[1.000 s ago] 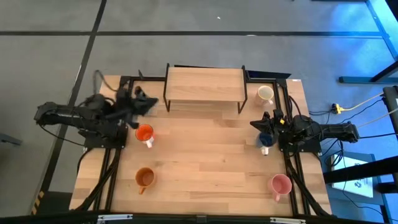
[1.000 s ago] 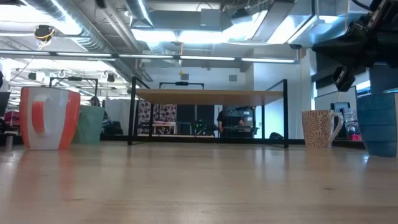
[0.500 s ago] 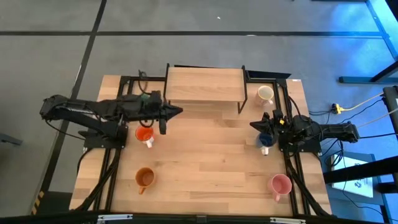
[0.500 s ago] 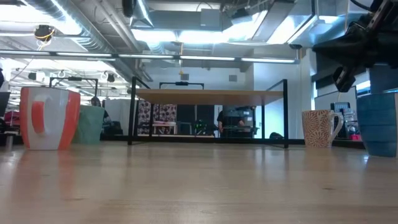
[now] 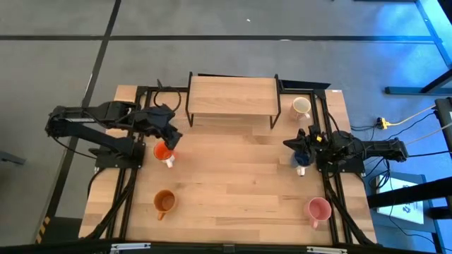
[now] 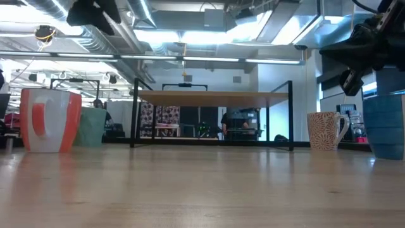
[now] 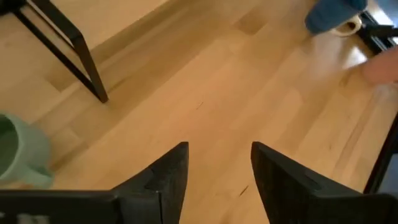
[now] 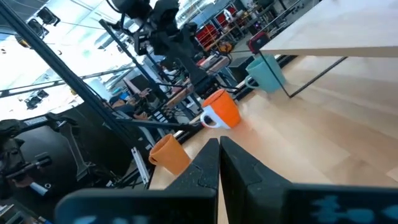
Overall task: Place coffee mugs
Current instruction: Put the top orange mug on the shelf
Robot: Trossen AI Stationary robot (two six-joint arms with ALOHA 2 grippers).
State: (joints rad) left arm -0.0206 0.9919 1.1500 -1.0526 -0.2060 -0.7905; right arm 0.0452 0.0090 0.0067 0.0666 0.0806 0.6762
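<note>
Wooden surface (image 5: 233, 176) is carrying six mugs. We are holding our left gripper (image 5: 171, 137) with jaws apart above the red-orange mug (image 5: 164, 151), near the green mug (image 7: 18, 152). Our right gripper (image 5: 296, 146), jaws together, is hovering over the dark blue mug (image 5: 301, 161); cream-white mug (image 5: 301, 106), pink mug (image 5: 318, 209) and orange mug (image 5: 164, 202) are standing apart.

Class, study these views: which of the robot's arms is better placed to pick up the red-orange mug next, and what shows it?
Left. The left gripper, fingers open, hovers beside the red-orange mug. The right gripper, fingers together, sits across the table over the dark blue mug.
</note>
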